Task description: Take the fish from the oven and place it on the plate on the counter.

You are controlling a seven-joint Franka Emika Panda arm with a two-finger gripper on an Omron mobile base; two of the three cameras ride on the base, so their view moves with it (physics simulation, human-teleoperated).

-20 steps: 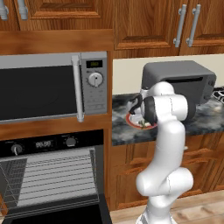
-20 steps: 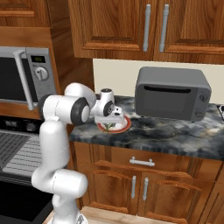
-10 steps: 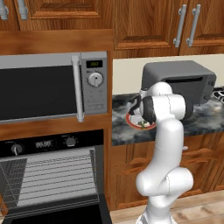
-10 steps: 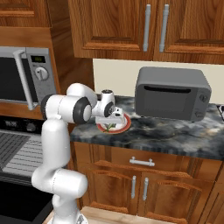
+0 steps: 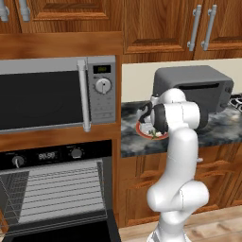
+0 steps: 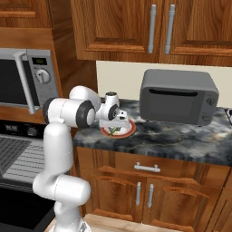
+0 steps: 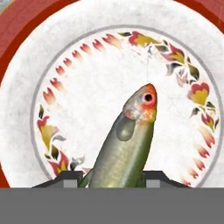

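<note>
The fish [image 7: 127, 140], green-grey with an orange head, lies head away from me between my fingertips, low over the plate. My gripper [image 7: 113, 177] is shut on the fish's middle, one pad against each side. The plate [image 7: 87, 87] is white with a red rim and a ring of floral marks. From the right base view, the gripper [image 6: 115, 127] points down onto the plate [image 6: 129, 132] at the left end of the counter [image 6: 172, 140]. The oven [image 5: 56, 189] stands open at lower left, its wire racks bare.
A grey toaster oven [image 6: 179, 96] stands on the counter just right of the plate. The silver microwave [image 5: 47, 94] sits above the oven. The oven door [image 5: 66, 231] hangs open low beside the base. Wooden cabinets [image 6: 158, 27] overhang the counter.
The hand has held its place over the plate with the fish between its fingers. Nothing else has moved.
</note>
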